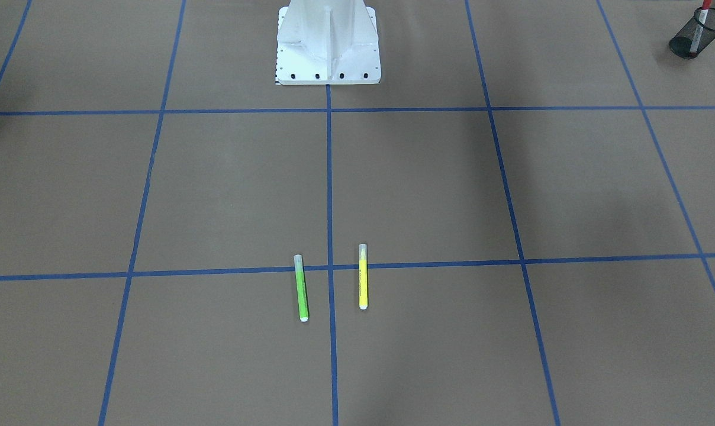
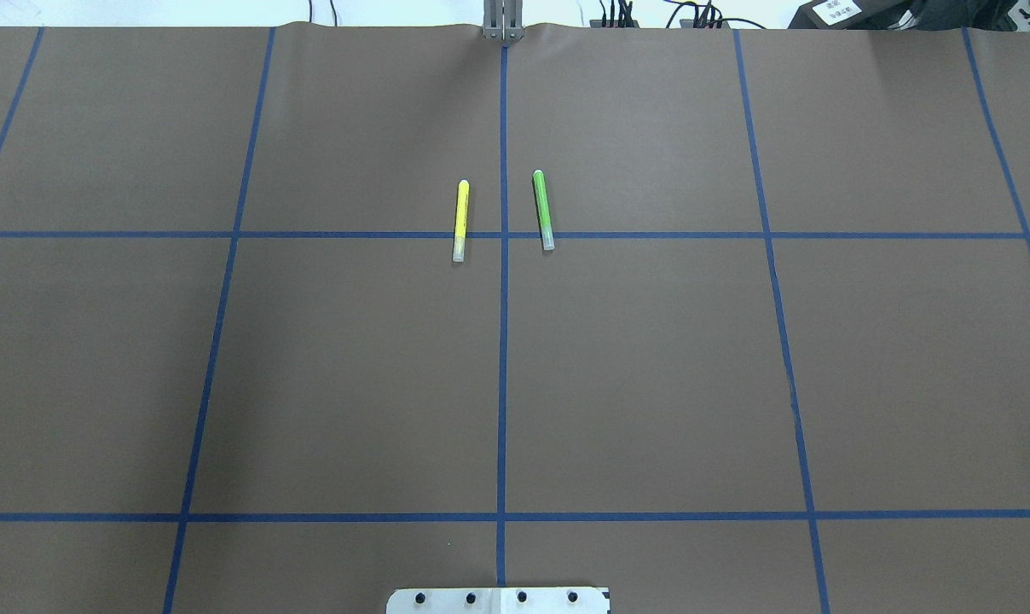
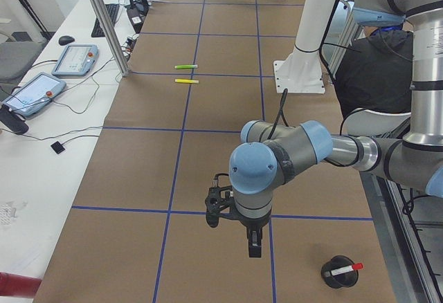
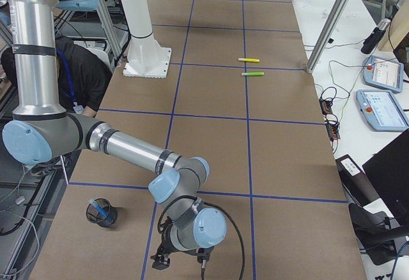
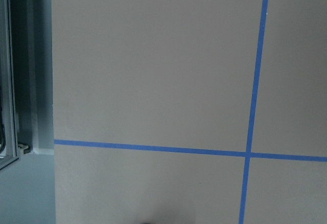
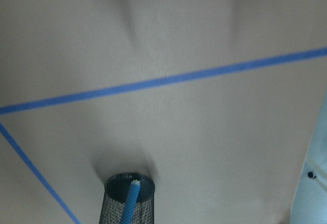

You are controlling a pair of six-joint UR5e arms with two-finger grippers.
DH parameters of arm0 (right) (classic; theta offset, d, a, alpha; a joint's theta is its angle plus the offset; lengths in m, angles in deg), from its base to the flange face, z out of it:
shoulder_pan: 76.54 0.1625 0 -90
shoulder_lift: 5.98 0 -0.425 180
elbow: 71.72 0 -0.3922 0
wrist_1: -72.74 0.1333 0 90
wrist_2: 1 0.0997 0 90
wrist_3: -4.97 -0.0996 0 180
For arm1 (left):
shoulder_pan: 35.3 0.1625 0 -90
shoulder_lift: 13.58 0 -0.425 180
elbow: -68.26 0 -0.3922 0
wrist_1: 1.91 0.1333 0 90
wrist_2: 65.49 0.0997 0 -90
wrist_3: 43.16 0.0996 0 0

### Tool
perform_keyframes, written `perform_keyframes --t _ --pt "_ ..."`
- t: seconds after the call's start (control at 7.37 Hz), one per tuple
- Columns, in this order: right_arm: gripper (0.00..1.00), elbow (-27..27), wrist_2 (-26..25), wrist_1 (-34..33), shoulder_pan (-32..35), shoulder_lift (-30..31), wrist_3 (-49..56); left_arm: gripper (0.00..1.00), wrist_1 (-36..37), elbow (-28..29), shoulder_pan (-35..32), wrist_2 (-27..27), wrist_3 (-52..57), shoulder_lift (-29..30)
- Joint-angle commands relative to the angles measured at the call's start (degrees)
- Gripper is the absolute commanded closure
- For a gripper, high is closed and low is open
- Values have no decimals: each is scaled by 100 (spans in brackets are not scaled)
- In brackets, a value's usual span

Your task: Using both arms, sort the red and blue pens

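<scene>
The red pen (image 1: 699,29) stands tilted in a black mesh cup (image 1: 698,44) at the table's end on my left; it also shows as the red pen (image 3: 344,270) in the exterior left view. The blue pen (image 6: 130,201) stands in a second black mesh cup (image 6: 129,203) at the right end, also seen as the blue pen (image 4: 99,210). My left gripper (image 3: 214,209) hangs over the table near its cup. My right gripper (image 4: 163,252) hangs near the blue pen's cup. Whether either gripper is open or shut I cannot tell.
A lime-green marker (image 2: 543,210) and a yellow marker (image 2: 460,220) lie side by side mid-table, on either side of the centre tape line. The white robot pedestal (image 1: 328,44) stands at the table's near edge. Tablets and cables lie beyond the far edge.
</scene>
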Motion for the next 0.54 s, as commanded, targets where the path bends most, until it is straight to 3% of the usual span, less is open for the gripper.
perform_keyframes --t 0.0,0.27,0.41 --pt "0 215 85 612 -86 -420 -947 0 -880 201 357 -41 -324 173" --pt "0 313 532 1701 -558 -429 -1587 0 -2660 1007 1111 -59 -2034 270" --pt "0 322 943 2037 -779 -438 -2479 0 -3383 1281 1576 -172 -2710 375"
